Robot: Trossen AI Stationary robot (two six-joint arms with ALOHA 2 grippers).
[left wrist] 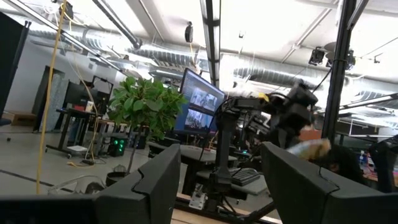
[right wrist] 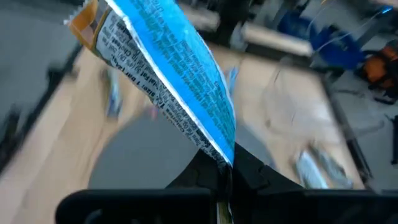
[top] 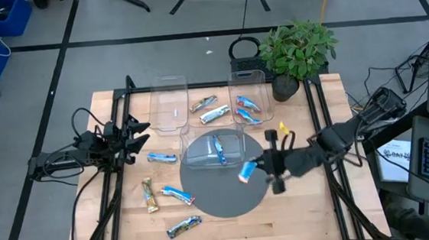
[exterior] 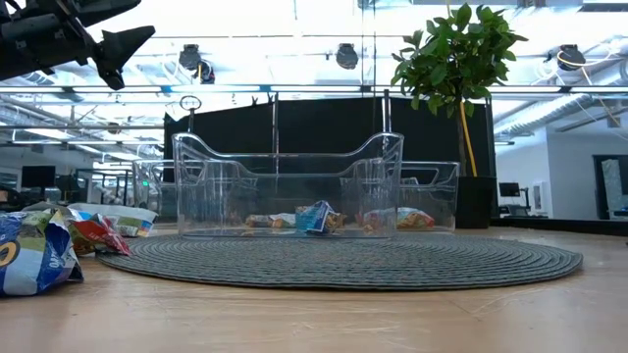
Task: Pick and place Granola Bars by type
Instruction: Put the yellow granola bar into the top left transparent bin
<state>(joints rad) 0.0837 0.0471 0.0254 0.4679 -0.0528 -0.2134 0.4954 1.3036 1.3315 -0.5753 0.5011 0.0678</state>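
my right gripper (top: 254,169) is pinched on a bright blue granola bar (right wrist: 168,68), holding it over the round grey mat (top: 221,200), just beside the clear bin (top: 214,148) that sits on the mat with one bar inside. my left gripper (top: 143,133) waits raised at the table's left side, fingers (left wrist: 149,186) spread. other bars lie loose on the wooden table (top: 115,227) and near the two far bins.

Held bar (right wrist: 168,74): upper end cut off by the right wrist view's edge; print partly readable.
Right gripper (right wrist: 222,171): fingertips hidden behind the wrapper's lower end.
Table beyond (right wrist: 56,155): smeared by blur; bars there are mere streaks.
Blue wrapper (exterior: 34,257): cut off by the low view's edge.
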